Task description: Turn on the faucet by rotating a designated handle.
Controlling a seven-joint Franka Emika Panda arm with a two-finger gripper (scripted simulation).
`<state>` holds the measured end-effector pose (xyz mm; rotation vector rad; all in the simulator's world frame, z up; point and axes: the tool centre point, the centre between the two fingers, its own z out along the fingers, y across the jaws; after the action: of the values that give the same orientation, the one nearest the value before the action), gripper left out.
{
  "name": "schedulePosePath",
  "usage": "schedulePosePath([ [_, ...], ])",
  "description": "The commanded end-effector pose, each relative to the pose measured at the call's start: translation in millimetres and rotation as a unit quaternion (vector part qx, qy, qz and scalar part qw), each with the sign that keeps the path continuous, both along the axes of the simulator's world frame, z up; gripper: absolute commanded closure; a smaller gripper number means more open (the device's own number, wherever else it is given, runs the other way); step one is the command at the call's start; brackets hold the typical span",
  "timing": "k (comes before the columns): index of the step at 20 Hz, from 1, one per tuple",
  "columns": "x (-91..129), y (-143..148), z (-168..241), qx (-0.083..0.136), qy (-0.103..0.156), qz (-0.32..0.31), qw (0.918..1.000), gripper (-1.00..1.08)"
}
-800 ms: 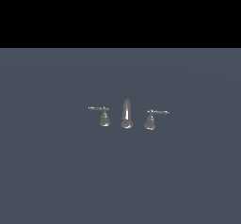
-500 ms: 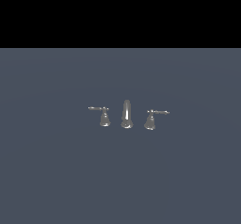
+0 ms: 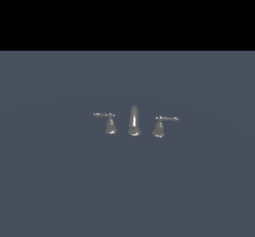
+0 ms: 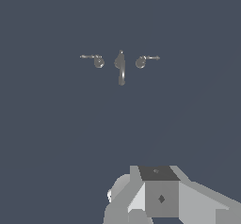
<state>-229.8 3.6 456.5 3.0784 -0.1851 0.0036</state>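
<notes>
The faucet is a tiny chrome three-piece set on a flat grey-blue surface. Its tall tapered spout [image 3: 133,121] stands in the middle. The designated handle [image 3: 159,127] is on the exterior view's right, a cone base with a thin lever pointing right. The twin handle [image 3: 110,125] has its lever pointing left. From the wrist view the set shows from above: spout [image 4: 121,68], designated handle [image 4: 140,62], twin handle [image 4: 98,61]. Only a grey blocky part of my gripper [image 4: 160,197] shows, well apart from the faucet. Its fingers are hidden. The arm is out of the exterior view.
The grey-blue surface [image 3: 60,181] runs out on all sides of the faucet. A black band [image 3: 127,14] fills the upper part of the exterior view.
</notes>
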Motion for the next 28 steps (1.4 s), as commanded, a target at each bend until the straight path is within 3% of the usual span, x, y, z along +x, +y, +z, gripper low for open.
schedulePosePath([
  [1, 9, 2, -12, 0.001, 0.0, -0.024, 0.9997, 1.08],
  [7, 38, 4, -49, 0.004, -0.003, -0.098, 0.9952, 1.08],
  [14, 76, 2, -96, 0.007, -0.005, -0.191, 0.9815, 1.08],
  [21, 113, -8, -143, 0.01, -0.008, -0.282, 0.9592, 1.08],
  [28, 148, -24, -189, 0.013, -0.01, -0.37, 0.9288, 1.08],
])
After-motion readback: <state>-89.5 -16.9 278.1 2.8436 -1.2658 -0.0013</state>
